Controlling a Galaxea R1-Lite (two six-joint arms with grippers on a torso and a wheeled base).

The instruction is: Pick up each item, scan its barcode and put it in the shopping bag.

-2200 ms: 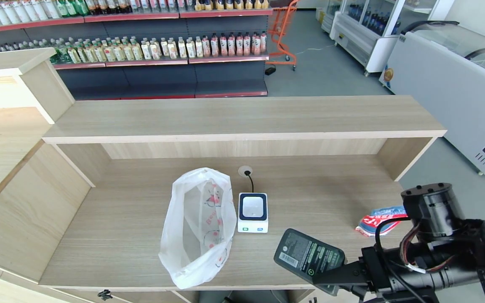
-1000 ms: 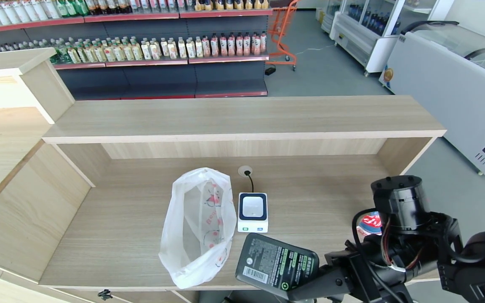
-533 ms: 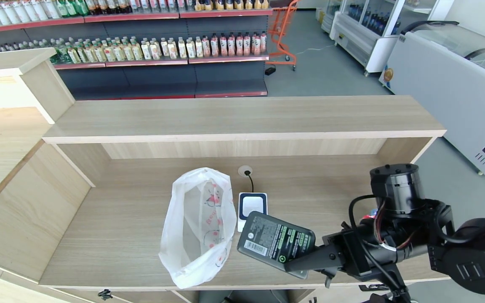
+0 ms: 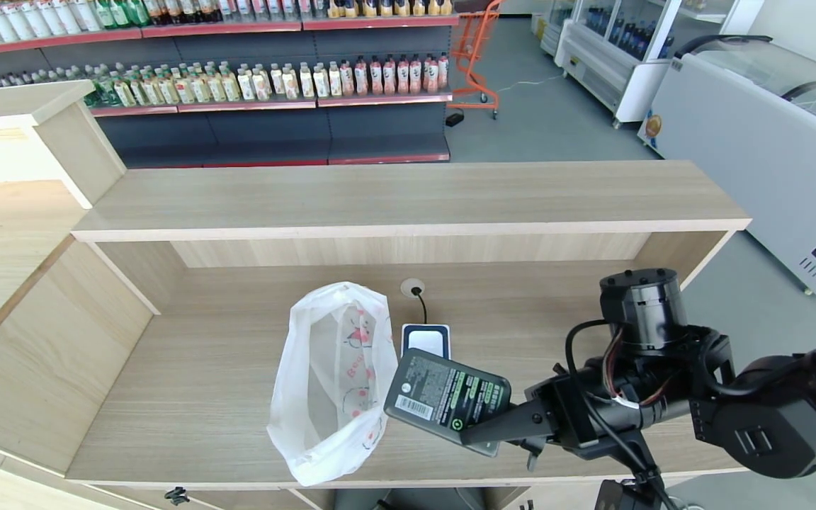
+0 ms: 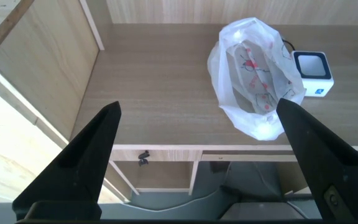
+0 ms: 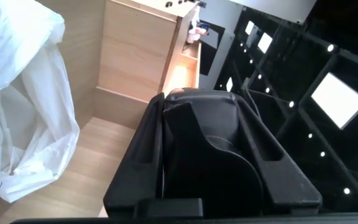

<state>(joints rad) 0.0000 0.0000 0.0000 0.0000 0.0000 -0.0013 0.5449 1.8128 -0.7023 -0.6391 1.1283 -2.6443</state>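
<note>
Now, from the head: my right pincer (image 4: 487,433) clenches the pack (image 4: 443,393) by one end, leaving its barcode (image 4: 414,406) bare, at six o'clock of the scanner (image 4: 426,338); the bag (image 4: 337,375) gapes at its nine, ready. Left wrist: left pincer (image 5: 194,165) spread, idle. Right wrist: pack (image 6: 210,149) near the bag (image 6: 17,112).

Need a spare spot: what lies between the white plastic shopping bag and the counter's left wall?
Just bare wooden counter top, in the head view, from white plastic shopping bag to side wall.
</note>
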